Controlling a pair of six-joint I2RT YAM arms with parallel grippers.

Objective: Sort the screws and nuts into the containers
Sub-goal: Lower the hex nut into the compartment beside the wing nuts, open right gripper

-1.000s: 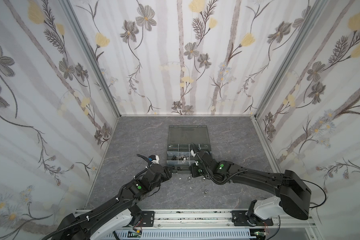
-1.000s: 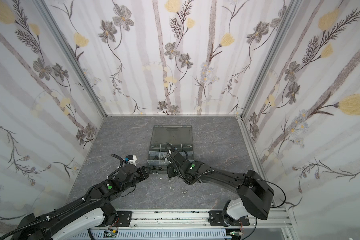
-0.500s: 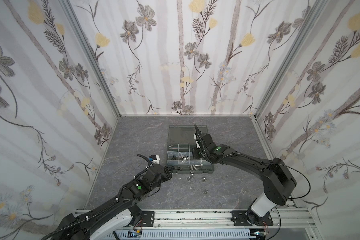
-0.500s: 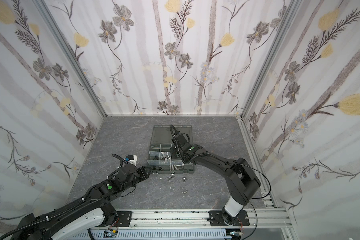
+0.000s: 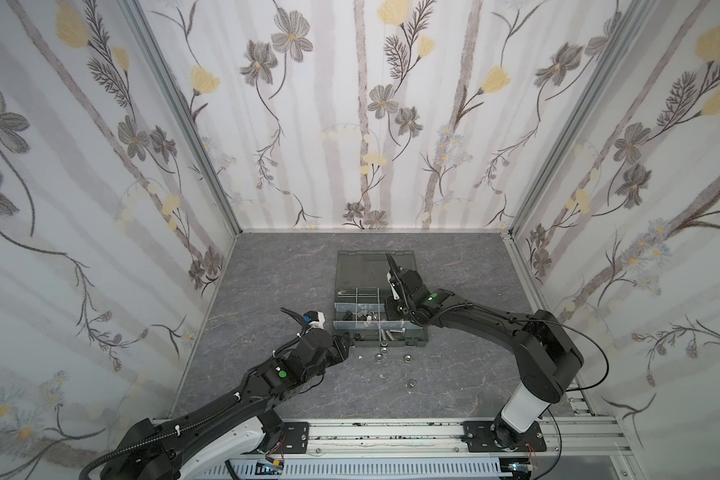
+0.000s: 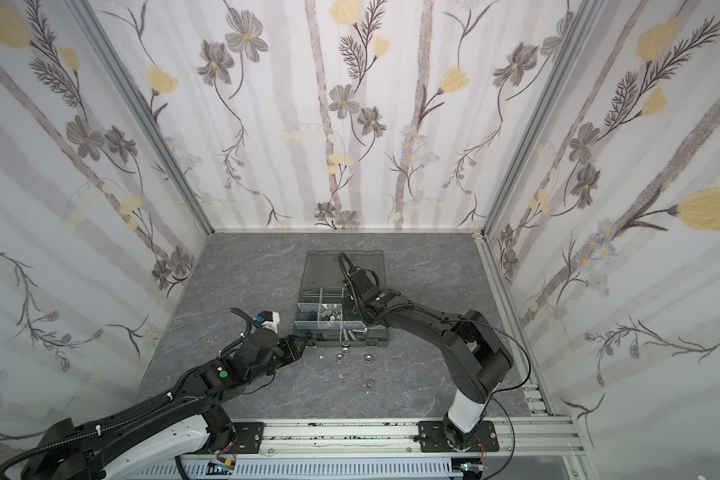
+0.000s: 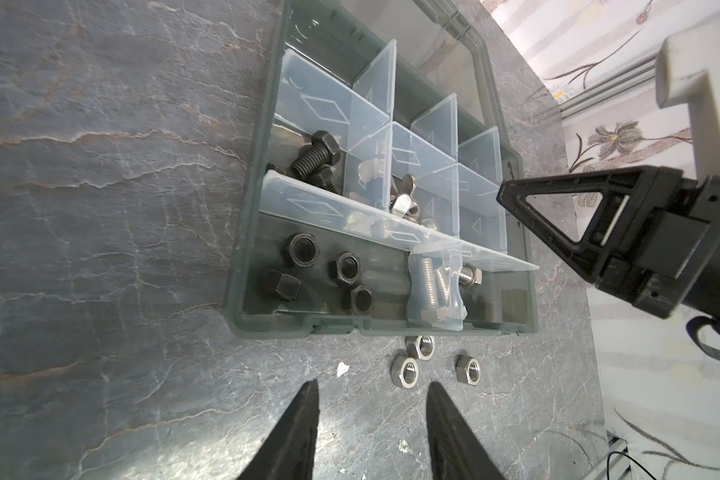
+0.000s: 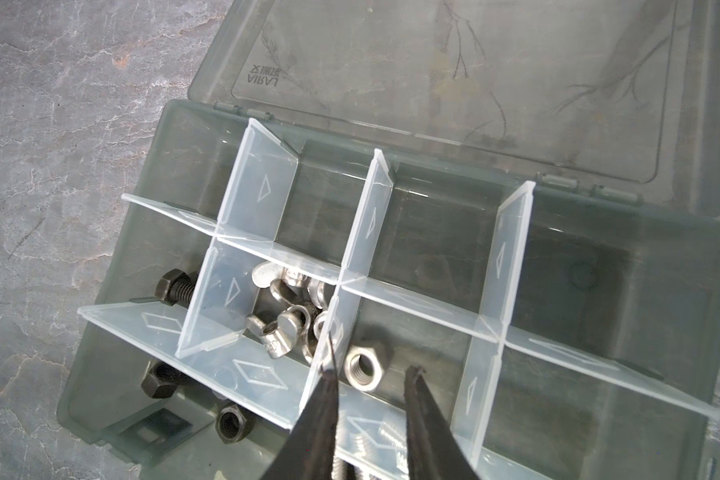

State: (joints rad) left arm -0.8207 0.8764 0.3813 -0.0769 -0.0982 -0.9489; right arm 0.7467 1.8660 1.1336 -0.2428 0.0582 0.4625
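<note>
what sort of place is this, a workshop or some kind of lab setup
Probably a robot test booth: a left arm and right arm mounted on an aluminium rail, floral wallpapered panels on three sides, and a stone-look tabletop holding an organizer box.

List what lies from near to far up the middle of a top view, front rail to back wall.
Grey metal front rail → lone silver hex nut → three silver hex nuts → dark grey plastic organizer box → its smoky translucent lid, lying open → floral wallpapered back wall.
</note>
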